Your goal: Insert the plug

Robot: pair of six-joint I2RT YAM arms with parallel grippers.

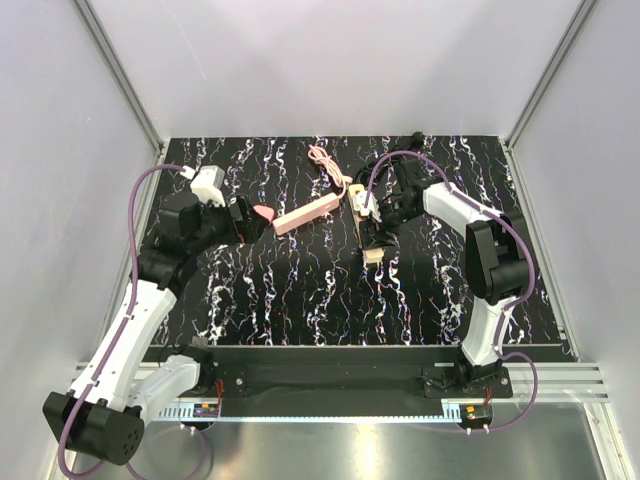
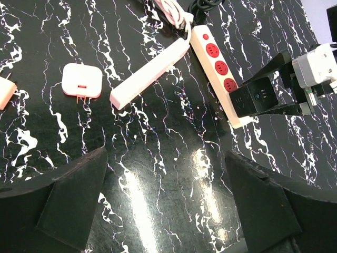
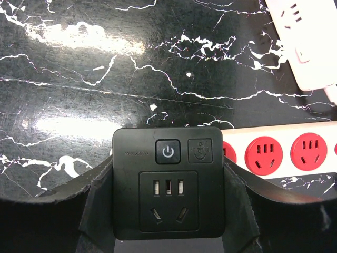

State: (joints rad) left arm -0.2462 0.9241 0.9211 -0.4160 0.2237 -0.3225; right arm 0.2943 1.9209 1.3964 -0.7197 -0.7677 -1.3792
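A black square plug [image 3: 168, 182] with a power button and a socket face sits between the pads of my right gripper [image 3: 168, 197], which is shut on it. The plug [image 2: 255, 96] is over the near end of the white power strip [image 2: 213, 52] with red sockets. It covers part of one socket [image 3: 227, 152]; I cannot tell whether its pins are in. From the top view, the right gripper [image 1: 375, 235] is at that end of the strip [image 1: 358, 203]. My left gripper [image 2: 166, 200] is open above bare table, to the left of the strip.
A pink power strip [image 2: 150, 74] lies aslant left of the white one, its pink cable [image 1: 325, 160] coiled behind. A pink square adapter [image 2: 81, 80] lies further left, and another pink piece [image 2: 5, 89] shows at the frame edge. Black cable [image 1: 400, 150] lies at the back.
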